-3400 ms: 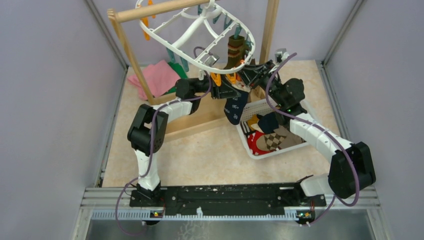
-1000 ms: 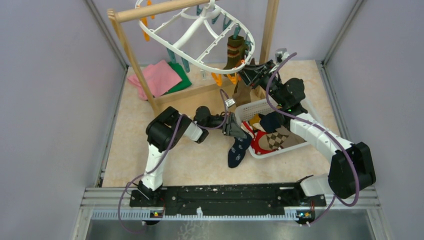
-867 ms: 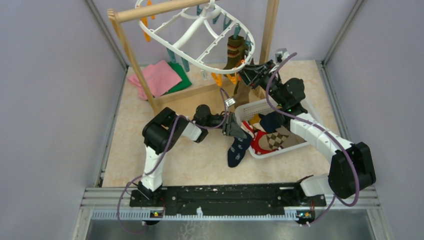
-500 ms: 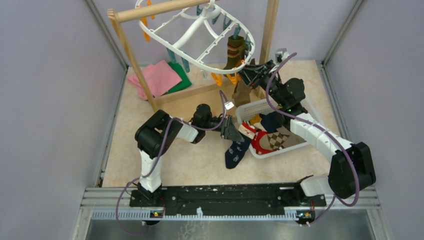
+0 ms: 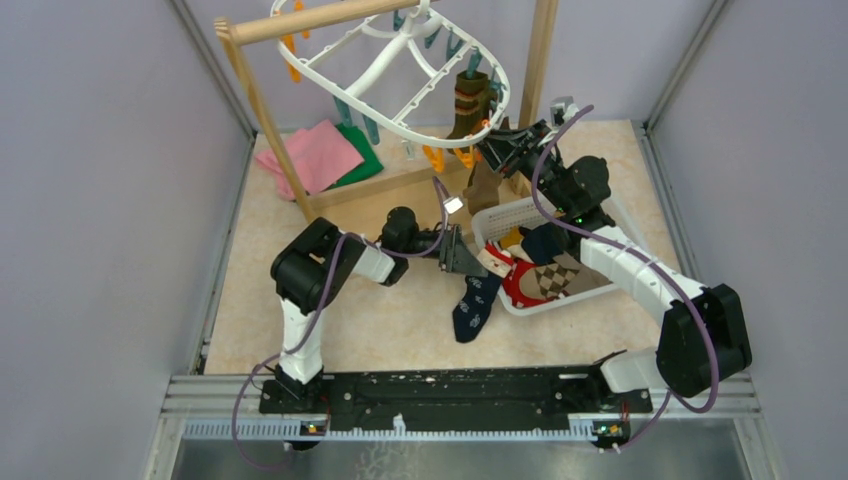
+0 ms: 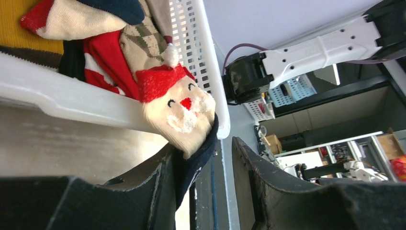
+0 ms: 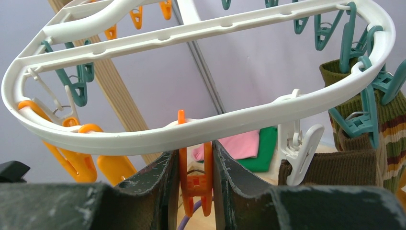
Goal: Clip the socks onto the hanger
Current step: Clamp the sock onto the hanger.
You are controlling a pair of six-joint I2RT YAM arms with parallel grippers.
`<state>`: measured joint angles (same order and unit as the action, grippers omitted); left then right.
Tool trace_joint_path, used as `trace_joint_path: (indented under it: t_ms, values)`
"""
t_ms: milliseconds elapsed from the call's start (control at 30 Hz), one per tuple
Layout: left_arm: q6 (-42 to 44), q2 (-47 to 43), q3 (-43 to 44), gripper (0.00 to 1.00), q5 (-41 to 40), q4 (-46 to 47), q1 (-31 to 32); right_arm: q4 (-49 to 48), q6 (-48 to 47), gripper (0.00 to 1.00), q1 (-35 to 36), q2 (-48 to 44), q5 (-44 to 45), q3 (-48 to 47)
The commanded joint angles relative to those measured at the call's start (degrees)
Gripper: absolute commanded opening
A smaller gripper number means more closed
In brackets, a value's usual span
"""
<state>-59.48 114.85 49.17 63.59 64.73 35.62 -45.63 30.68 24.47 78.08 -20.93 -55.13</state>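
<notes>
**A:** What sits at the far left?

**B:** A pink cloth (image 5: 315, 155) lies flat on the bench (image 5: 390, 325), with a green cloth (image 5: 365, 160) tucked under its right edge. Both are behind the leaning post of the wooden rack (image 5: 258, 100). The hanger (image 7: 239, 122) hangs tilted from the rack's top bar.

**A:** And the left gripper?

**B:** The left gripper (image 6: 206, 151) is low over the bench, at the basket's left corner, with its fingers spread. Daylight shows between them. The navy sock (image 5: 470, 310) lies stretched on the bench just below. In the wrist view its edge drapes against the inside of one finger, but nothing pinches it.

**A:** Where are the other socks?

**B:** A Santa-faced sock (image 6: 184, 108) flops over the rim of the white basket (image 6: 72, 96). A red sock (image 5: 518, 290) and an argyle sock (image 5: 552, 278) are piled inside. One olive-brown striped sock (image 5: 468, 105) hangs clipped at the hanger's right end, held by teal clips.

**A:** What about the right gripper?

**B:** The right gripper (image 7: 191, 151) is up under the hanger's near rim. Its fingers are pressed against both sides of an orange clip (image 7: 194, 184). A white clip (image 7: 299, 143) dangles just to the right of it.
</notes>
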Motion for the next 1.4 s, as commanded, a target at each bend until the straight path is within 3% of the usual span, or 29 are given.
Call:
trace_joint_path:
  t_ms: [0,133,400,467,600,800,1033,1200,1367]
  values:
    - [-11.93,3.18,0.56,0.49,1.35,18.81,-0.47,-1.88,0.17,0.11,-0.39,-0.58,-0.73,-1.28]
    - [-13.31,4.72,1.16,0.46,0.98,19.68,-0.53,-1.85,0.18,0.11,-0.38,-0.58,-0.75,-1.22]
    - [-5.36,2.01,0.88,0.11,0.48,10.07,-0.91,-1.86,0.18,0.11,-0.39,-0.48,-0.74,-1.09]
    - [-1.46,0.16,0.42,0.08,0.52,5.93,-1.05,-1.8,0.17,0.11,-0.44,-0.44,-0.74,-1.0]
    - [9.4,-4.27,-0.19,0.1,-0.08,-6.09,-1.61,-1.69,0.01,0.11,-0.39,-0.51,-0.68,-0.86]
    - [22.98,-12.45,-4.6,0.09,-0.78,-8.21,-2.2,-1.18,-0.56,0.11,-0.41,-0.51,-0.61,-0.94]
    - [55.4,-24.37,-10.62,0.06,-5.85,-17.08,-1.47,-1.84,-0.31,0.1,-0.39,-0.26,-1.71,-0.97]
    - [67.47,-28.6,-15.9,0.0,-11.4,-8.19,-1.4,-2.8,-0.19,0.04,-0.39,0.05,-2.78,-0.51]
    - [70.59,-25.91,-15.23,0.0,-14.88,2.62,-1.78,-3.72,-0.31,0.0,-0.37,0.12,-4.32,-0.35]
